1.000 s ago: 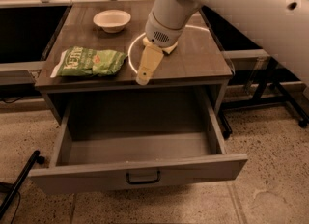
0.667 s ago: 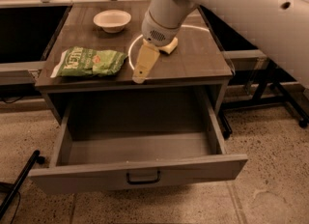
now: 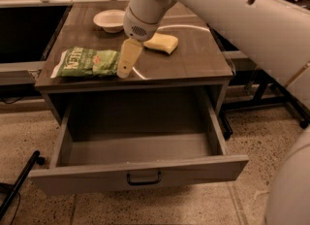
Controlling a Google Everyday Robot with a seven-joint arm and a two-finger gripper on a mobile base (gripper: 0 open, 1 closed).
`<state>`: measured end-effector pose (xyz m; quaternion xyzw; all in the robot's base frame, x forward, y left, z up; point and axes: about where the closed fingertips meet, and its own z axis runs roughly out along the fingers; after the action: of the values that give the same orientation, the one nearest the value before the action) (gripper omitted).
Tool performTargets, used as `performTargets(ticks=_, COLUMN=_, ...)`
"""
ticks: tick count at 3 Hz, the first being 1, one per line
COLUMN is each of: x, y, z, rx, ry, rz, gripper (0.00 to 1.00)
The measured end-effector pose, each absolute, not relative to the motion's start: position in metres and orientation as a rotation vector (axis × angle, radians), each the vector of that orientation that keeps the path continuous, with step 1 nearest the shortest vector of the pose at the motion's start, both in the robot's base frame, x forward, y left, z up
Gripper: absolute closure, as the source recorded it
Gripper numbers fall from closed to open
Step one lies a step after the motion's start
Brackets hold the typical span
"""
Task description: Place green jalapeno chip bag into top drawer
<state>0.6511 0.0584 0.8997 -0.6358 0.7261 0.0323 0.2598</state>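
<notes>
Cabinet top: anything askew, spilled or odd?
Nothing stands out. The green jalapeno chip bag lies flat at front left, the tool beside its right edge; white bowl upright, yellow sponge behind the tool. The top drawer is open, nothing visible inside.

The counter [image 3: 193, 61] carries three loose things, one of each kind: one green jalapeno chip bag [image 3: 87, 62], one white bowl [image 3: 109, 20] and one yellow sponge [image 3: 162, 43]. Below the counter top there is one top drawer [image 3: 203, 168], standing open, with one dark handle [image 3: 144, 178] at the middle of its front panel. One white robot arm [image 3: 232, 10] comes in from the upper right and carries one pincer [image 3: 124, 69], which hangs over the front part of the counter, just beside the bag's right end.
</notes>
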Motion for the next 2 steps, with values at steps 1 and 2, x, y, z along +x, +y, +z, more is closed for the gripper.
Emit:
performTargets(ticks=1, x=0.660, y=0.083, z=0.894, rx=-1.770, ry=1.942, rz=0.102, gripper=0.00)
performTargets(ticks=2, x=0.668, y=0.101, z=0.885, rx=-1.798, ry=1.934, rz=0.124, gripper=0.00)
